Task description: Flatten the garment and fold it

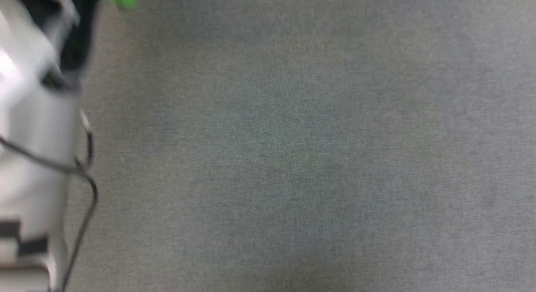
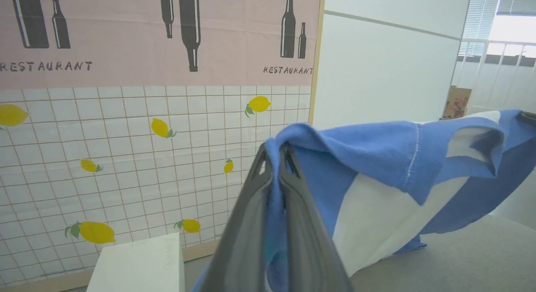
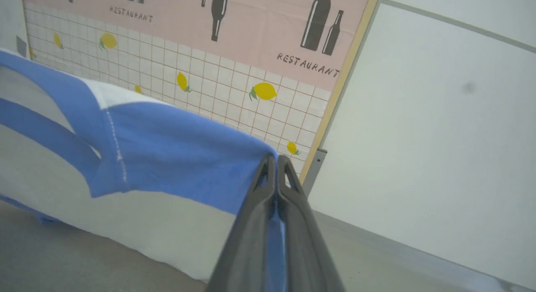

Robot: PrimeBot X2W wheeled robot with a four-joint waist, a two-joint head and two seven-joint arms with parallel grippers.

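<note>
The shirt (image 2: 377,149) is being pinched in the closed left gripper (image 2: 275,153) and closed right gripper (image 3: 275,160), hanging between them.

The T-shirt (image 2: 377,208) has a white body and royal-blue sleeves and shoulders, with white stitching along one blue hem. It hangs lifted and stretched sideways, pinched at two blue edges. Loose folds sag between them, and the white part droops toward the grey surface (image 2: 460,258) below.
</note>
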